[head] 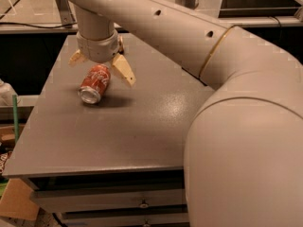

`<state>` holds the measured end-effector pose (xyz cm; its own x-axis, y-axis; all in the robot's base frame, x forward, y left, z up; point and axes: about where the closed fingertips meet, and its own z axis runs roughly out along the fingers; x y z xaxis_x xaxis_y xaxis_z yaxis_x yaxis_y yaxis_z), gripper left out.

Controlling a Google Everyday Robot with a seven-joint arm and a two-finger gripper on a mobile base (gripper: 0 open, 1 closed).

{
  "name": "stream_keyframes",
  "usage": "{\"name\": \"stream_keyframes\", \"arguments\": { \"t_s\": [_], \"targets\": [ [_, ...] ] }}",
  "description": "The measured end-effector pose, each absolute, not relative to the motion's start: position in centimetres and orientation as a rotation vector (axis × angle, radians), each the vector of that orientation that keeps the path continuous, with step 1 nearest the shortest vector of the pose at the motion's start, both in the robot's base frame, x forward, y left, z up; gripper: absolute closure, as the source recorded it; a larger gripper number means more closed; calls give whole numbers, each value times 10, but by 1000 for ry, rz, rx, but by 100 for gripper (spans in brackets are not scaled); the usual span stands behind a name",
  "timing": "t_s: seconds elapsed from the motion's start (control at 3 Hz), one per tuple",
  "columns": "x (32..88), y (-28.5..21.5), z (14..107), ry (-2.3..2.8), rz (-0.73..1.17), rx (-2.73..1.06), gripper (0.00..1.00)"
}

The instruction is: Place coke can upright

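Observation:
The red coke can [94, 82] lies on its side on the grey table [142, 122], left of the middle, its silver end facing the front left. My gripper [100, 66] hangs right over the can's far end. It is open: one tan finger [124, 70] is to the right of the can, the other [76, 58] to the left, and the can lies between them. The fingers do not hold the can.
My large cream arm [236, 126] fills the right side and hides the table's right part and the back. The table's front edge [104, 170] has drawers below. A cardboard box [19, 200] and a pale object [5, 91] sit at the left off the table.

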<state>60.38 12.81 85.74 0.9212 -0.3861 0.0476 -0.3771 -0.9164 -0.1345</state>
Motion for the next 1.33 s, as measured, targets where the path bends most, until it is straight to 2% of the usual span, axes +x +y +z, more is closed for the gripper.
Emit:
{"name": "stream_keyframes", "arguments": {
  "t_s": [0.67, 1.0, 1.33],
  "targets": [
    [593, 158, 839, 432, 2, -3003, 0],
    [593, 175, 838, 354, 0, -3018, 0],
    [596, 181, 841, 289, -6, -3019, 18]
  ]
}}
